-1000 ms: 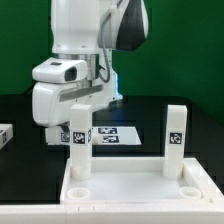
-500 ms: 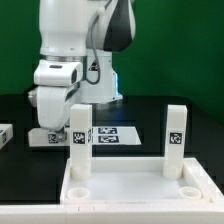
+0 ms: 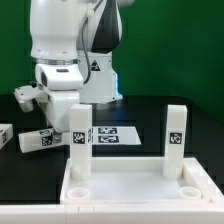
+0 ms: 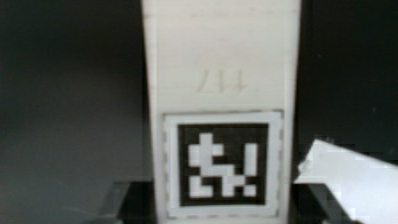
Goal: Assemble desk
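The white desk panel lies at the front with two white legs standing upright in its back sockets, one on the exterior view's left and one on its right. My gripper is low over the table behind the left upright leg, which partly hides it. It is shut on a third tagged leg that lies slanted just above the black table. In the wrist view this leg fills the space between my dark fingers. A fourth leg lies at the exterior view's far left.
The marker board lies flat on the black table behind the panel. A white corner of another part shows beside the held leg in the wrist view. A green wall stands at the back.
My arm has swung toward the exterior view's left and the hand now sits slightly lower. The held leg has come further out from behind the left upright leg, which still hides its right end.
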### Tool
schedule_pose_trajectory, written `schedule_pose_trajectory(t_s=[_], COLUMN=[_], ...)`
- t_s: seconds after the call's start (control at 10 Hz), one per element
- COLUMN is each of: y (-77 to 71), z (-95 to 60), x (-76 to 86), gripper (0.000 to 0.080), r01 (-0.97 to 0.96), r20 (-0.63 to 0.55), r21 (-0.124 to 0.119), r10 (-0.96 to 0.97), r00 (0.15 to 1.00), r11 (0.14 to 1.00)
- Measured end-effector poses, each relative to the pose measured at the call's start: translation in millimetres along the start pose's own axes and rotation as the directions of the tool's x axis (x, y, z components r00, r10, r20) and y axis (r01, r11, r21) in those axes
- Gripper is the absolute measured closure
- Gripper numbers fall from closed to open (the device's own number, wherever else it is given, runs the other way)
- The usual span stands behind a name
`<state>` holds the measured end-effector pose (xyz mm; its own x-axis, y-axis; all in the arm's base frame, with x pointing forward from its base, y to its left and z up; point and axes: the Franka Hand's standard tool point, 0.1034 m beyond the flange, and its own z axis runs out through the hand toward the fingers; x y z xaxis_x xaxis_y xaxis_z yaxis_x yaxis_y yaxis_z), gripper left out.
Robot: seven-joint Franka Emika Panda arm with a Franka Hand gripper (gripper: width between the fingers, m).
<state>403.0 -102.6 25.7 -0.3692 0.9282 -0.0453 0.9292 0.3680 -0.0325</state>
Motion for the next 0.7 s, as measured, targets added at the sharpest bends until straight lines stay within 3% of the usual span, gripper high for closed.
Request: schedule_pose_trajectory(t_s=[0.1, 0.5, 0.7], y=[2.6, -2.6, -4.2], z=[-3.3, -1.3, 4.3], x=[0.8, -2.3, 7.6], gripper=[0.0515, 0.0515, 0.0515], r01=[0.223, 0.453, 0.549], r20=[-0.015, -0.017, -0.049], r21=[0.025, 0.038, 0.062], r10=[-0.223, -0.453, -0.547], r00=[0.975, 0.892, 0.836], r11=[0.974, 0.891, 0.834])
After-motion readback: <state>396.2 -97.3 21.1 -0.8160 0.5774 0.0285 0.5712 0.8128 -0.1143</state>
